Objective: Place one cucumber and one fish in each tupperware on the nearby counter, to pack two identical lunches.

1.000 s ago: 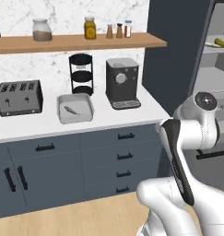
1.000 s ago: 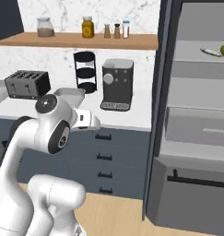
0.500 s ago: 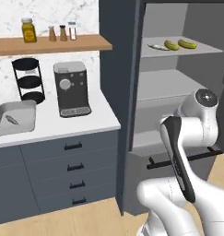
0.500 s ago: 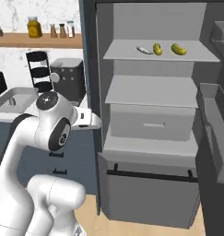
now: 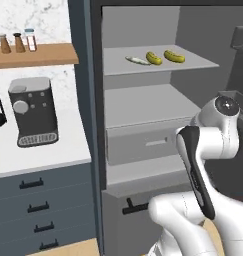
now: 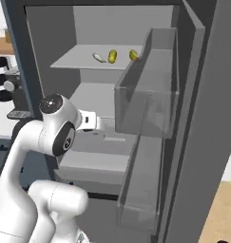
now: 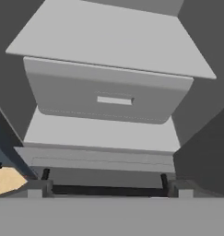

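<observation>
On the top grey shelf of an open fridge lie two yellow-green cucumbers (image 5: 153,58) (image 5: 174,56) and a thin pale fish (image 5: 137,60) left of them. The right base view has the same row: fish (image 6: 99,58), cucumber (image 6: 112,56), cucumber (image 6: 134,55). My gripper (image 7: 109,188) is open, its fingertips (image 7: 37,188) wide apart with nothing between them, and it faces the fridge's lower drawer, well below that shelf. The white counter (image 5: 38,155) lies to the left. The tupperware is out of view.
A grey fridge drawer (image 7: 111,97) with a slot handle sits straight ahead of the hand. Clear door bins (image 6: 145,90) jut out on the open fridge door at right. A coffee machine (image 5: 34,112) stands on the counter under a wooden shelf (image 5: 33,54) with spice bottles.
The whole picture has slid left because the base has driven right, from the counter to the open fridge. The arm holds the same pose and the gripper stays open.
</observation>
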